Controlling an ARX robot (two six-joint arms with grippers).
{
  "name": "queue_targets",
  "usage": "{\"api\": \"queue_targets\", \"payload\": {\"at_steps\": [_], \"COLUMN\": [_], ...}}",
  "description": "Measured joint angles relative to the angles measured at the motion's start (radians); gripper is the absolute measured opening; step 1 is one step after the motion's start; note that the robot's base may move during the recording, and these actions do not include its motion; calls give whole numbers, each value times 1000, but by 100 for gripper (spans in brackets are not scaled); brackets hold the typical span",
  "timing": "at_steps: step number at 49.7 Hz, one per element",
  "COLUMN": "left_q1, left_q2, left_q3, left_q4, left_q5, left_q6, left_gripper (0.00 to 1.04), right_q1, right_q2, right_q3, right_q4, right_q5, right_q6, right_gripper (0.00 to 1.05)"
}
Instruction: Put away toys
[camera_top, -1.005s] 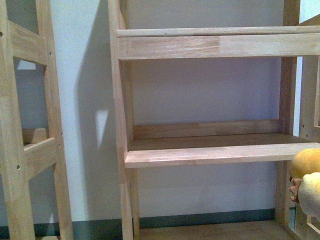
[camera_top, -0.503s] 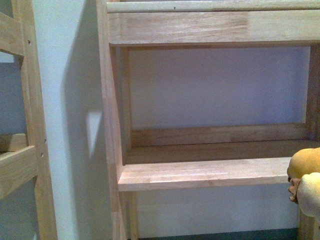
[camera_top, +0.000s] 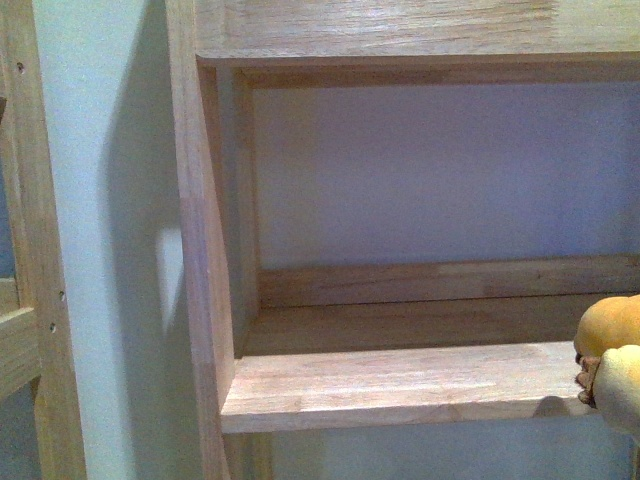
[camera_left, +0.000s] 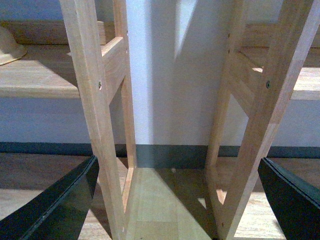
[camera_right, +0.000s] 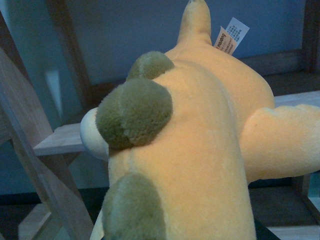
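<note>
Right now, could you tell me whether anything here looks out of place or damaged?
Nothing looks damaged or spilled. Only the plush toy is out of place: it hangs by the right end of the wooden shelf, not resting on it.

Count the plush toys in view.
1: the orange-yellow plush toy at the front view's right edge, by the shelf. A cropped pale object, left wrist view, may be another.
</note>
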Motion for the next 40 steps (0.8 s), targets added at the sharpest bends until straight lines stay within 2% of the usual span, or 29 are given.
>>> {"api": "queue_targets", "payload": {"at_steps": [7, 12, 23, 29, 36, 40], "left_q1": [0, 0, 0, 0, 0, 0], "left_q2": [0, 0, 0, 0, 0, 0], "left_q3": [0, 0, 0, 0, 0, 0], "left_q4": [0, 0, 0, 0, 0, 0], "left_q5": [0, 0, 0, 0, 0, 0], "left_q6": [0, 0, 0, 0, 0, 0], "left_gripper": [99, 99, 99, 99, 99, 99], "right_q1": [3, 24, 192, 343, 449, 466], "right_q2": [37, 126, 264, 394, 543, 603], "right_q3": [20, 89, 309, 473, 695, 805], "right_q4": [-84, -82, -16, 37, 55, 45], "right_q5": [56, 108, 204, 265, 270, 259], "right_q6": [-55, -95, -186, -289, -428, -480], "right_gripper": [19, 19, 19, 19, 19, 19]}}
